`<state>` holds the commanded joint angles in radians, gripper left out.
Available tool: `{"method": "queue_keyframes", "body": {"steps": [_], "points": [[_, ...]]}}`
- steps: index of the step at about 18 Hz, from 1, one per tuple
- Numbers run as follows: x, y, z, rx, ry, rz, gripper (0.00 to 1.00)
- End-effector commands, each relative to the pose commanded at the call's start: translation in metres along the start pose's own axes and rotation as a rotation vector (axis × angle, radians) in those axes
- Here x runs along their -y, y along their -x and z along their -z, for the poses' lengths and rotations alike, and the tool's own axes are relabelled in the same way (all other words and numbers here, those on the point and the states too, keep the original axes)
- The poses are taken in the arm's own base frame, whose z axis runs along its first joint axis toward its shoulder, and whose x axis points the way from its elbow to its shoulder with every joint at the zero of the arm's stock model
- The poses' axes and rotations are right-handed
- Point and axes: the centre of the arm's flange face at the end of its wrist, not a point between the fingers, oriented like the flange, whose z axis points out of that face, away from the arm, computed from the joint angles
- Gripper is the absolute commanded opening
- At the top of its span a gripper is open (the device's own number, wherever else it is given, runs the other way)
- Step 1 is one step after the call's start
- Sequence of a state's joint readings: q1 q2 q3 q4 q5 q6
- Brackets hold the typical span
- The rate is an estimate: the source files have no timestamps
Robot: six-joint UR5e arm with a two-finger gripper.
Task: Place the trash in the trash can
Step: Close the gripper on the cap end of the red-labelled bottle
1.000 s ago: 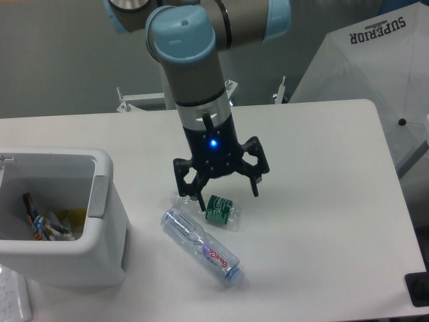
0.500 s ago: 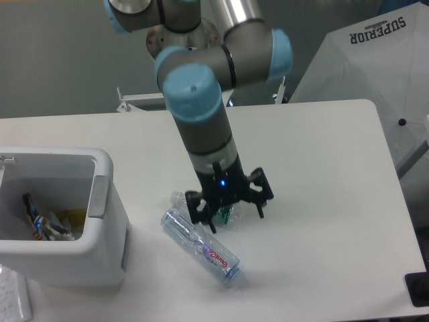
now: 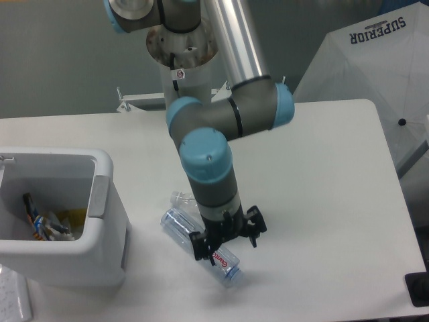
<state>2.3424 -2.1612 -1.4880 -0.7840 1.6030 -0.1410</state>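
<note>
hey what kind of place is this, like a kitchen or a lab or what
Most likely a robotics lab or test room, not a kitchen. A UR5e arm with its gripper works at a plain white table, a white trash can stands on it, and what looks like a white photo umbrella marked SUPERIOR stands behind.

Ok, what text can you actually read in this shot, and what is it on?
"SUPERIOR": on the white umbrella-like fabric at top right.
Red script on the long clear plastic bottle's pink-purple label: too blurred to read.
Packaging inside the boxy white plastic bin: too small to read.
</note>
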Motion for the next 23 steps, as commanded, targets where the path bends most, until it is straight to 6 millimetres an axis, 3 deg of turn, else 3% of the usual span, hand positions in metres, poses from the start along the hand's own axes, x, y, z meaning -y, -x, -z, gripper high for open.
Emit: {"method": "queue_keyframes", "body": {"steps": [8, 14, 22, 23], "points": [[-0.011, -0.002, -0.046, 0.023, 0.060, 0.001, 1.00], [-0.016, -0.003, -0.065, 0.034, 0.084, 0.010, 1.00], [-0.018, -0.004, -0.072, 0.035, 0.089, 0.012, 1.00], [-0.018, -0.004, -0.071, 0.035, 0.089, 0.010, 0.94]]}}
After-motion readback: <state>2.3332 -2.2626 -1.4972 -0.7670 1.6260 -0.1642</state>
